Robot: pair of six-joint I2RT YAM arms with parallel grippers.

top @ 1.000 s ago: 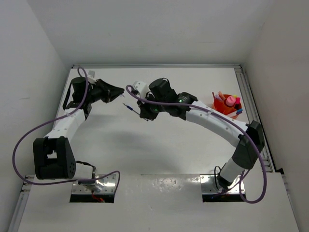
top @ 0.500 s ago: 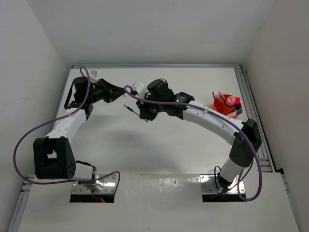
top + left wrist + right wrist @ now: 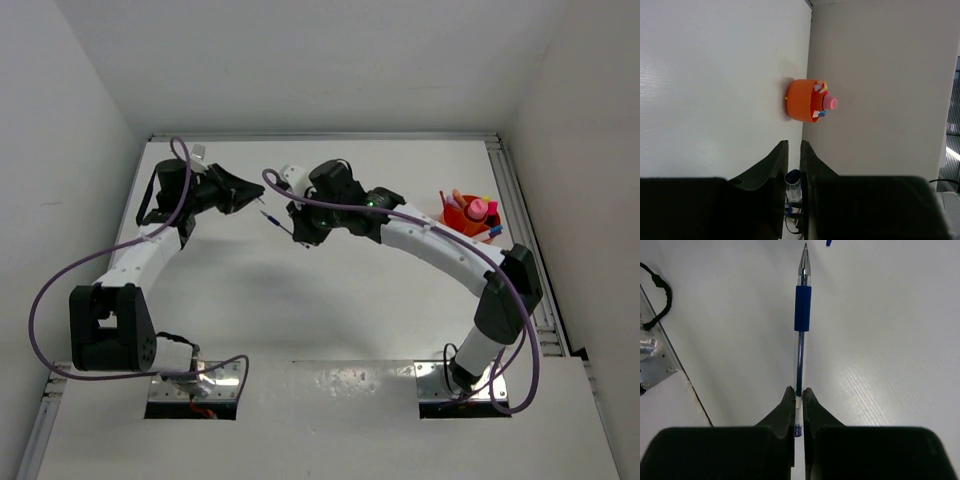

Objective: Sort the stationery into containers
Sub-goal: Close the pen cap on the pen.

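Pincers first: I have two, one on each arm, and both hang over the far half of the table [image 3: 250,290], close together and left of centre. My right pincer [image 3: 798,390] is clenched on one pen [image 3: 802,315]. It nips the tail end of the clear barrel, so the blue grip sleeve and the bare metal tip stick straight out ahead of the fingers. In the top view that single pen slants out with its tip aimed toward my left pincer [image 3: 252,196], near it but not touching. One small blue bit [image 3: 828,242] shows at the upper edge of the right wrist view, just past the tip.

The two fingers [image 3: 775,160] of my left pincer are drawn nearly together, with only a thin slit between them. Something small, blue and clear sits low in that slit, and I cannot tell whether it is gripped or merely behind the fingers.

One orange bowl [image 3: 458,224] stands at the right side of the table, close to the rail and well apart from both pincers. It holds a cluster of stationery standing on end. I count one pink cap [image 3: 478,209] rising highest, one red pen [image 3: 443,199] leaning over the left rim, and one blue end [image 3: 496,232] poking past the near right rim.
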